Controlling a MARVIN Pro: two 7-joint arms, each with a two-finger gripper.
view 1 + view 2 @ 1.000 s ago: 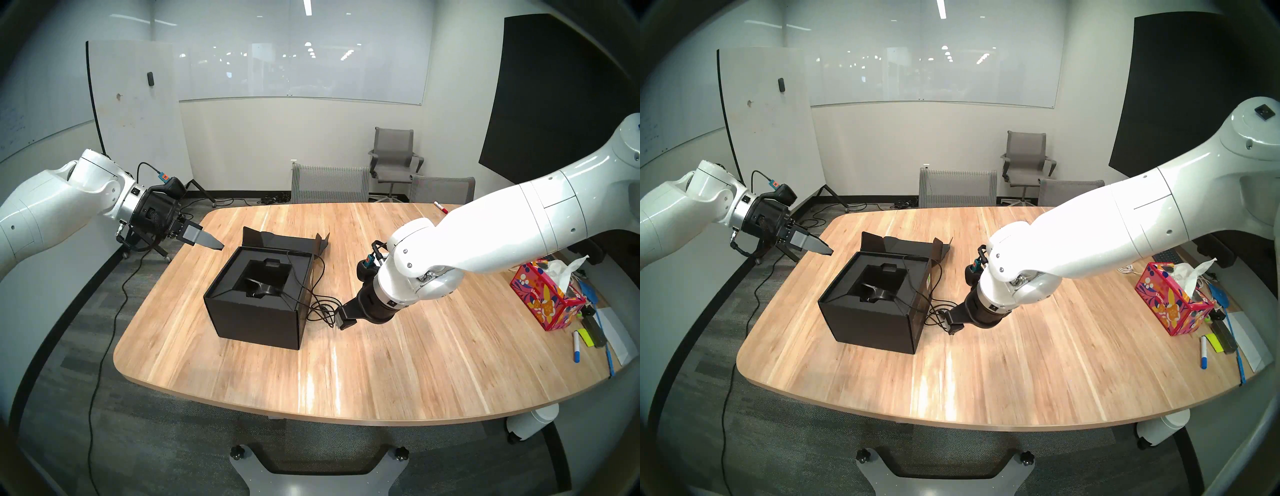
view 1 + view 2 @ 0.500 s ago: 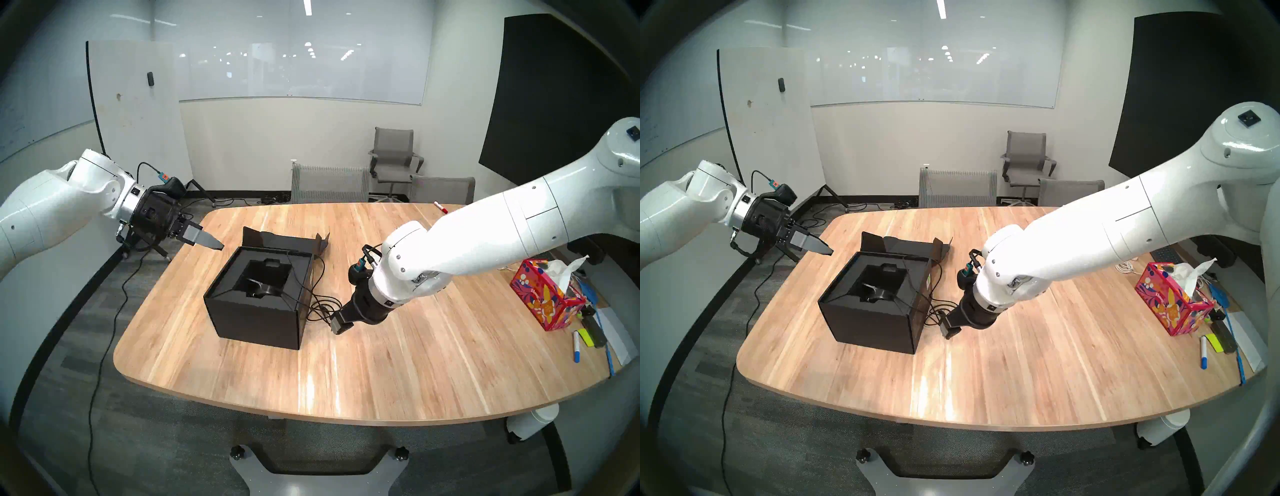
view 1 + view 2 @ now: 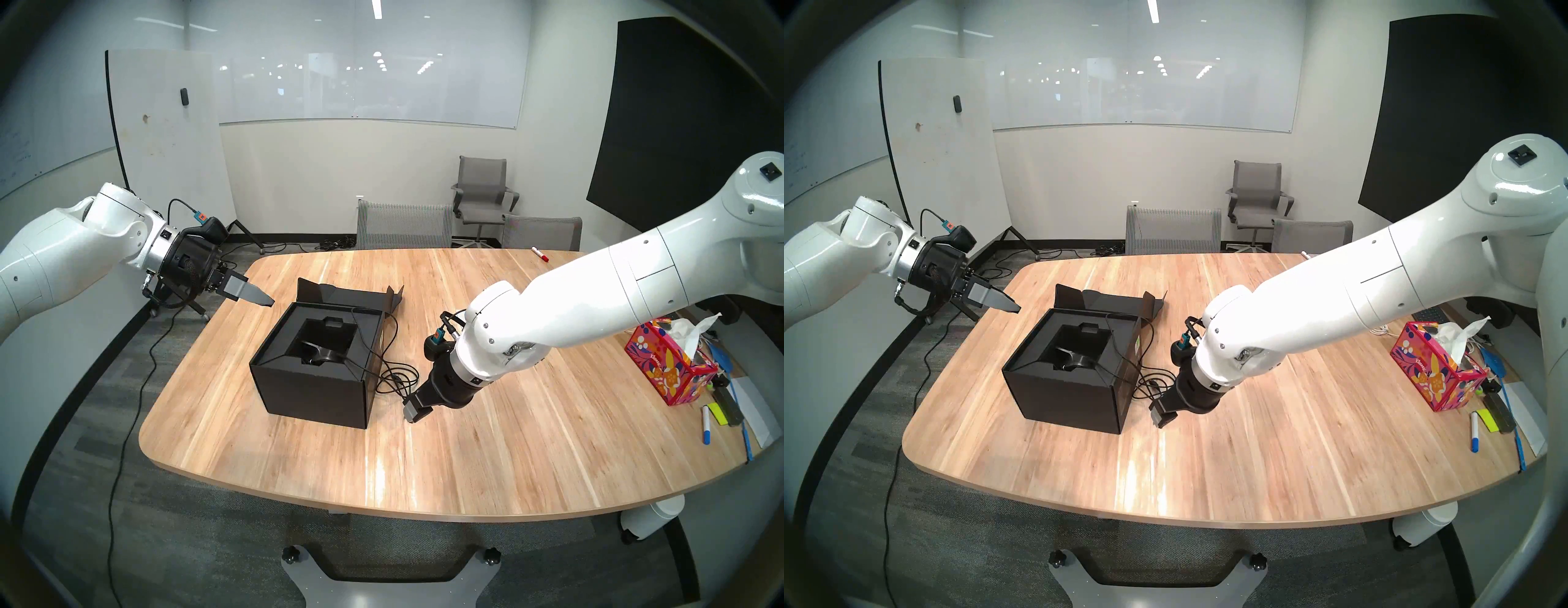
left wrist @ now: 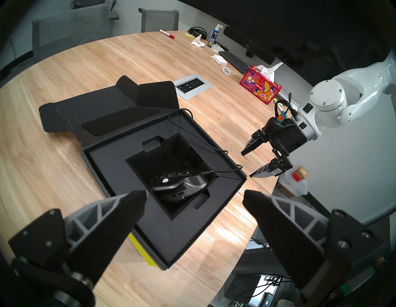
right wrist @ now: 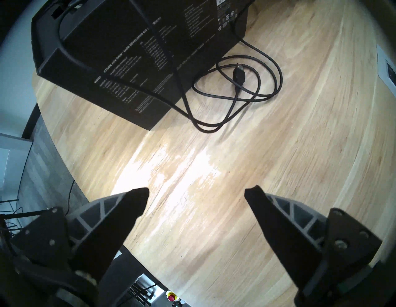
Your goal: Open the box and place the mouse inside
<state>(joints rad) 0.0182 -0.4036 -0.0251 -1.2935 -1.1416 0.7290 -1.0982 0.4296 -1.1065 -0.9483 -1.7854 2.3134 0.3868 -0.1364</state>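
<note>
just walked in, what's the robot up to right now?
Packing a mouse into a black box. The box is open and the mouse already sits in the foam well, but its cable trails over the box's side and lies coiled on the table. The right gripper, open and empty, is near that coil. The left gripper hangs open beside the box.

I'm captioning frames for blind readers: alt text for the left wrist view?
An open black box on a wooden table holds a black mouse in its foam well, its cable trailing over the rim. The left gripper hovers open nearby.
</note>
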